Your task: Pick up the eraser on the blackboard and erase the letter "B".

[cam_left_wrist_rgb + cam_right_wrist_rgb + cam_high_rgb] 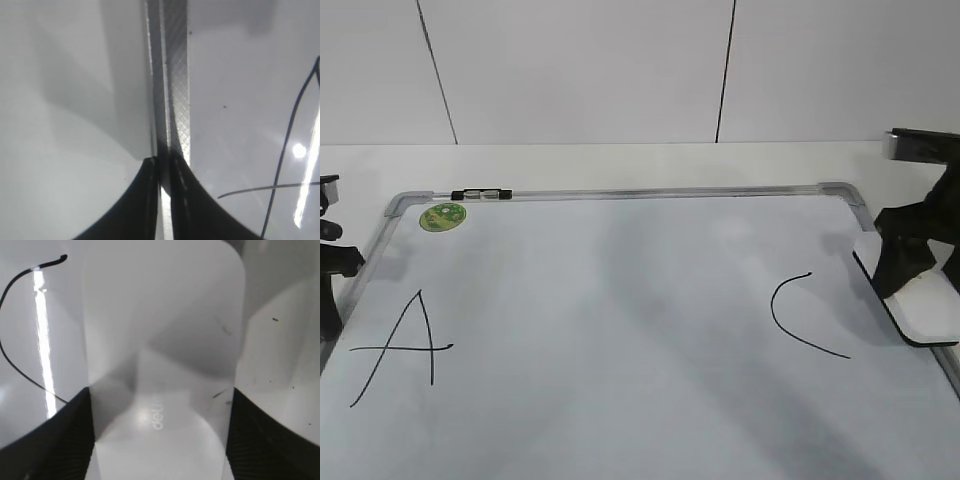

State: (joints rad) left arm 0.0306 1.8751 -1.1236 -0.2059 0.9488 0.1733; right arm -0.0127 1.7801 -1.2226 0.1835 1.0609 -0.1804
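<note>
R gripper (160, 440) has its fingers (60, 440) wide, clamped on both long sides of the eraser (930, 305), which sits at the blackboard's (620, 300) right edge, just right of the "C" (800, 315). L gripper (164, 200) fingers nearly together, nothing between them, over the board's left frame edge (175, 75), near the "A" (405, 345). No "B" visible btwn A & C. Green sticker (443, 216) & marker (480, 193) at far-left corner.

The board (620, 340) is smooth and glossy, glaring in streaks; its frame (177, 90) is grey metal with a fine cross-hatched texture. The eraser (165, 340) looks like smooth white plastic. The fingers (60, 440) are matt black.
</note>
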